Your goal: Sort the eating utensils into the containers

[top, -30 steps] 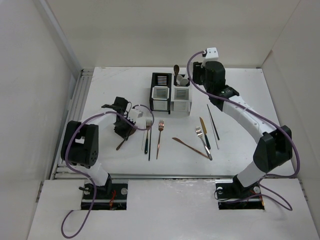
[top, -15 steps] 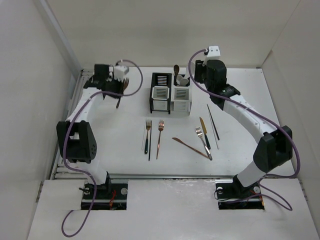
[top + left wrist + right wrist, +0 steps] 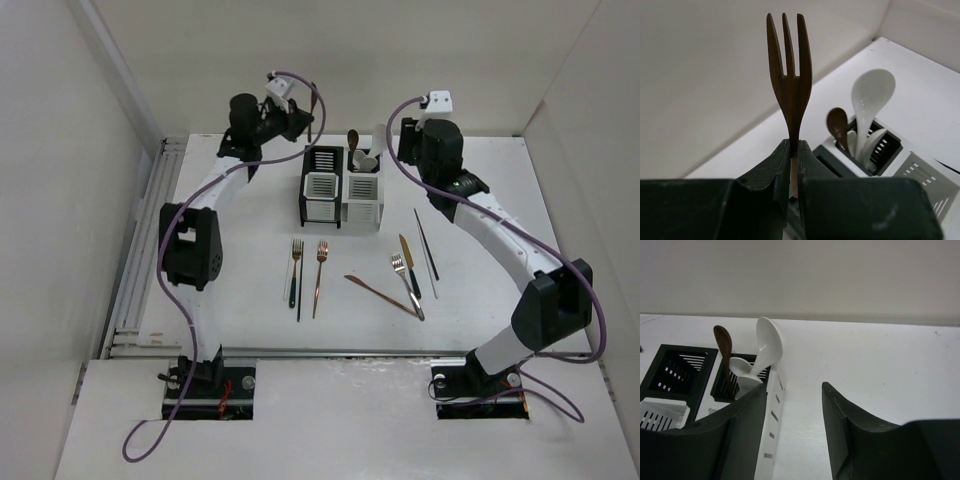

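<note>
Table [image 3: 220, 290], white, w/ two robot arms bolted at its near edge. Cluster of square slotted cutlery holders, black [image 3: 322, 160] & white [image 3: 362, 208], far centre. White plastic spoons [image 3: 767, 340] & brown wooden spoon [image 3: 723, 342] stand in its far-right compartment. Left gripper [image 3: 792, 150], raised far-left of the holders, is clenched on brown wooden fork [image 3: 789, 75], tines up. Right gripper [image 3: 794, 390], just right of the spoons, is released, jaws apart. Copper fork [image 3: 319, 275], copper knife [image 3: 380, 295] & thin black chopsticks [image 3: 427, 240] lie flat nearer.

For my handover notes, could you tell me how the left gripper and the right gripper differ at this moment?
The left gripper is shut on a brown fork, held by its handle; the right gripper is open and holds nothing. The left is to the left of the containers, the right on their right. Both hover near their far end.
</note>
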### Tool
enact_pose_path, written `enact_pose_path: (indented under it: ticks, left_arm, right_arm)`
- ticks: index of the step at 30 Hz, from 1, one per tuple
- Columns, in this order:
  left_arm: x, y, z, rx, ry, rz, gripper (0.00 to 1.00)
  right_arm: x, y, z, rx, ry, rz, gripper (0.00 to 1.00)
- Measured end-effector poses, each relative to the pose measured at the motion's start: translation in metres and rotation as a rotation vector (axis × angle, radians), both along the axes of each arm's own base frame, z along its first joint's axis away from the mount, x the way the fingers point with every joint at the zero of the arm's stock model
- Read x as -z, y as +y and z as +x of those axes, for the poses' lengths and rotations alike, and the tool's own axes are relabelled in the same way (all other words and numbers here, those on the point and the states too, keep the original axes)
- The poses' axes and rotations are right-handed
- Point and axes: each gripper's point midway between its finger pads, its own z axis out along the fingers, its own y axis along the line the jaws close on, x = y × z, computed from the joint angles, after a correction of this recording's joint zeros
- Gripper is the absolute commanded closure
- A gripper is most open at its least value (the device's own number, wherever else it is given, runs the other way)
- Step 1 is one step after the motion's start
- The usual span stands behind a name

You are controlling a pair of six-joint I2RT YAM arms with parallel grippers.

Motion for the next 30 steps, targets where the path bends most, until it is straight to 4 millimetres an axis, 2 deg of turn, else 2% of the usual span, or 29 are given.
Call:
enact_pose_path:
  ticks: [4, 6, 9, 12, 14, 16, 19, 20, 23, 24, 27, 28, 30]
  left_arm:
    - [0.051, -0.039, 0.003, 0.08, 0.088, -0.032, 1.0]
    - [0.064, -0.047, 0.002, 0.094, 0.117, -0.045, 1.0]
    - [0.065, -0.049, 0.002, 0.098, 0.119, -0.066, 1.0]
    - [0.067, -0.048, 0.0, 0.097, 0.106, -0.079, 1.0]
    - [0.078, -0.047, -0.003, 0.096, 0.126, -0.077, 0.93]
    - [0.092, -0.047, -0.007, 0.095, 0.158, -0.071, 0.85]
    - [0.111, -0.045, -0.013, 0.093, 0.199, -0.062, 0.7]
    - [0.115, -0.044, -0.014, 0.091, 0.206, -0.059, 0.6]
    - [0.119, -0.044, -0.016, 0.091, 0.215, -0.057, 0.54]
    - [0.119, -0.044, -0.016, 0.091, 0.217, -0.056, 0.51]
    - [0.12, -0.042, -0.017, 0.087, 0.234, -0.051, 0.49]
    - [0.12, -0.041, -0.018, 0.086, 0.245, -0.048, 0.48]
    - [0.115, -0.037, -0.017, 0.079, 0.255, -0.042, 0.46]
  right_arm:
    - [-0.004, -0.021, -0.014, 0.039, -0.011, 0.001, 0.47]
    - [-0.004, -0.032, -0.022, 0.061, -0.013, 0.0, 0.47]
    - [-0.004, -0.047, -0.033, 0.1, -0.013, -0.005, 0.47]
    - [-0.005, -0.057, -0.04, 0.126, -0.015, -0.008, 0.43]
    - [-0.002, -0.062, -0.044, 0.138, 0.0, -0.015, 0.32]
    - [0.004, -0.064, -0.047, 0.142, 0.023, -0.028, 0.27]
    - [0.022, -0.07, -0.052, 0.146, 0.095, -0.054, 0.24]
    - [0.03, -0.072, -0.054, 0.142, 0.13, -0.062, 0.24]
    - [0.06, -0.077, -0.06, 0.129, 0.256, -0.081, 0.28]
    - [0.07, -0.078, -0.063, 0.12, 0.302, -0.084, 0.36]
    - [0.101, -0.074, -0.078, 0.078, 0.436, -0.088, 0.47]
    - [0.11, -0.07, -0.084, 0.053, 0.475, -0.082, 0.54]
    - [0.128, -0.063, -0.097, 0.005, 0.547, -0.066, 0.58]
